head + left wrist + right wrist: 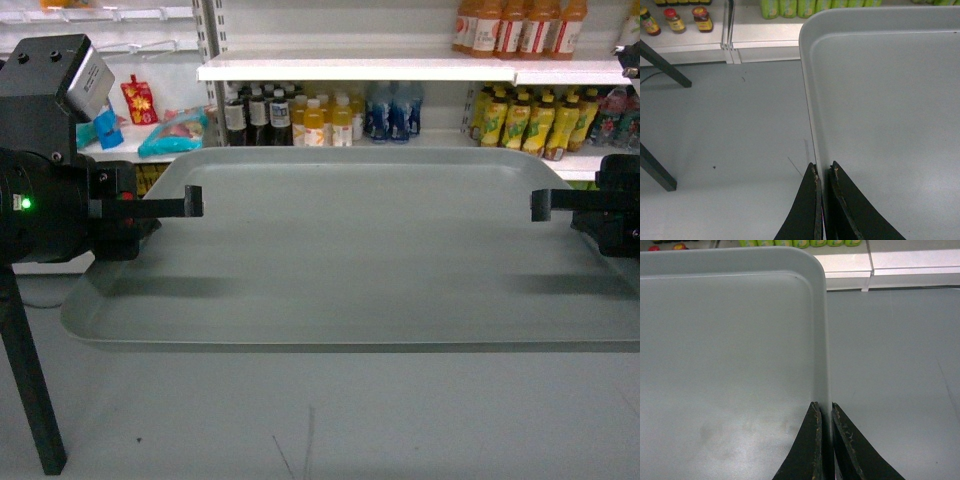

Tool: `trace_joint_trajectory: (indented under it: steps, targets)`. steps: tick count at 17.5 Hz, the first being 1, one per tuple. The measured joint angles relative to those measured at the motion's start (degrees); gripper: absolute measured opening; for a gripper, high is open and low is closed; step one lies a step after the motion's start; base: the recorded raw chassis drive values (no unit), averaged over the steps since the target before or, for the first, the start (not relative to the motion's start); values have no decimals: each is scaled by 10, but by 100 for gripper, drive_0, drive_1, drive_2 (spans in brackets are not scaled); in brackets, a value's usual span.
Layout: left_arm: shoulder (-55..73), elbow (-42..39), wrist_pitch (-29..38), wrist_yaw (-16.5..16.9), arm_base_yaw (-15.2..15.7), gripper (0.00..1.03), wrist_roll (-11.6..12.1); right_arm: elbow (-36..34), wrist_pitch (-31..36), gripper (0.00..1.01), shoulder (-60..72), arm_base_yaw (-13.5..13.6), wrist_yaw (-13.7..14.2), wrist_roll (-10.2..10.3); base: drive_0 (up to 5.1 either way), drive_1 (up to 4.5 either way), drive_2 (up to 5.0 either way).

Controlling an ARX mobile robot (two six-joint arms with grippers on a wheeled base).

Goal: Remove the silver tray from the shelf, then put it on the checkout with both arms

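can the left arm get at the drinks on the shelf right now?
Probably not. The left gripper is shut on the tray's rim, the right gripper on the opposite rim, and the tray sits between the arms and the bottles.

The silver tray (360, 250) is a wide, matte grey rectangle with rounded corners. It hangs level above the floor, near the shelf (355, 68).
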Motion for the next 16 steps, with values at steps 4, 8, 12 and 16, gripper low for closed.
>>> trace_joint_trajectory:
  steps: [4,8,12,16]
  targets:
    - [0,1,2,1,1,4,0,0,2,3,0,0,0,0,10,-408,428]
    - [0,1,2,0,0,4,0,0,2,3,0,0,0,0,8,-411,427]
    - [0,1,3,0,1,4,0,0,2,3,0,0,0,0,4,-416,424]
    - [0,1,2,0,0,4,0,1,2,3,0,0,0,0,2,-418,423]
